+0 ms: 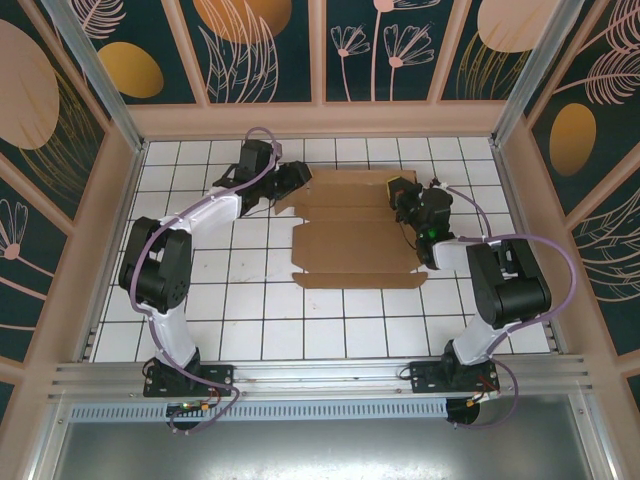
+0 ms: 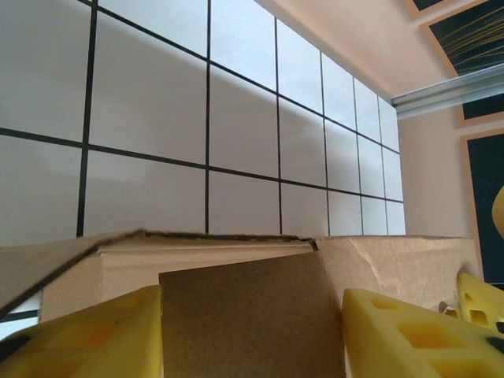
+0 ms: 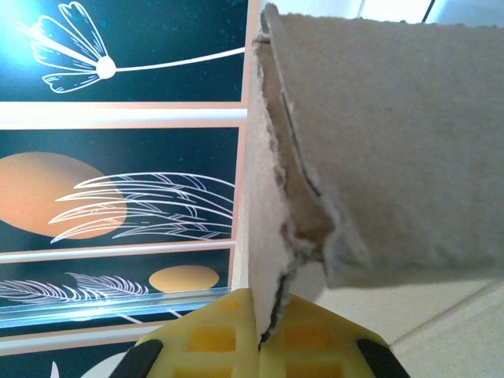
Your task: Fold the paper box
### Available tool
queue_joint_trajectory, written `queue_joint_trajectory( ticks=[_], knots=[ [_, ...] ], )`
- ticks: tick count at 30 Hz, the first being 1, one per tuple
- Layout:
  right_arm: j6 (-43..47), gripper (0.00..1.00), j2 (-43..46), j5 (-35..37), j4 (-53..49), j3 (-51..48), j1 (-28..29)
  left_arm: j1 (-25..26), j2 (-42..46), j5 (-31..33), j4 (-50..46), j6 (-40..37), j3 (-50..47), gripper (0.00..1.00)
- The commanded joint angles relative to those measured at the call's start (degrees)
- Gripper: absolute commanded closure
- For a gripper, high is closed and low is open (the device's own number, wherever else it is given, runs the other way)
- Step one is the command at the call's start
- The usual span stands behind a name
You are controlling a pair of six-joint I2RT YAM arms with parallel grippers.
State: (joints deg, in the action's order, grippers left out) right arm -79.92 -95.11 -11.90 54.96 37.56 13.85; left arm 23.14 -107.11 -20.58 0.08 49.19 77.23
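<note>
Seen from above, the paper box [image 1: 350, 240] lies as a cut brown cardboard sheet on the far middle of the white tiled table [image 1: 250, 310], its creases running left to right and small flaps sticking out at the sides. The left gripper [image 1: 295, 187] sits at the sheet's far left corner. The right gripper [image 1: 400, 192] sits at the far right edge, where a piece of cardboard stands up from the sheet.

From the left wrist, the two yellow fingers [image 2: 87, 339] are spread wide apart at the bottom of the picture. A darker cardboard flap [image 2: 244, 315] stands in the gap between them. Whether the fingers touch its edges cannot be told. Behind the flap a lighter panel of the sheet rises to a ragged top edge — beyond it the table's black-lined tiles run back to the far wall.

From the right wrist, the yellow fingers [image 3: 220, 346] are pressed together on a thin cardboard edge that rises straight up out of them. A second layer of the same cardboard [image 3: 394, 142] leans off to the right, torn and rough where the two layers meet. To the left stand the dark wall panels [image 3: 118, 197] painted with pale leaves, flowers and orange discs — a metal rail runs along the foot of them.
</note>
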Motion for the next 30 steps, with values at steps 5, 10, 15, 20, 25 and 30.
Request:
queue_joint_trajectory(
  ticks=[5, 10, 15, 20, 25, 30],
  knots=[
    [3.44, 0.96, 0.96, -2.68, -5.90, 2.63, 1.21, 1.76, 1.03, 5.26, -13.21, -9.94, 6.90, 0.40],
    [5.16, 0.96, 2.02, -1.42, -9.13, 3.39, 1.24, 1.56, 0.75, 10.06, -21.39, -14.58, 8.63, 0.39],
    [6.27, 0.95, 2.31, -1.19, -10.60, 3.97, 1.34, 1.56, 1.69, 12.73, -25.03, -16.99, 9.42, 0.40],
    [6.44, 0.95, 2.30, -1.04, -10.53, 4.01, 1.32, 1.65, 3.13, 11.04, -25.55, -17.19, 10.52, 0.40],
    [6.44, 0.95, 2.30, -0.98, -10.40, 4.26, 1.40, 1.65, 2.59, 11.75, -27.08, -18.31, 12.55, 0.40],
    [6.36, 0.95, 2.04, -1.19, -10.22, 4.87, 1.42, 1.91, 3.13, 5.51, -23.57, -16.79, 11.70, 0.40]
  ],
)
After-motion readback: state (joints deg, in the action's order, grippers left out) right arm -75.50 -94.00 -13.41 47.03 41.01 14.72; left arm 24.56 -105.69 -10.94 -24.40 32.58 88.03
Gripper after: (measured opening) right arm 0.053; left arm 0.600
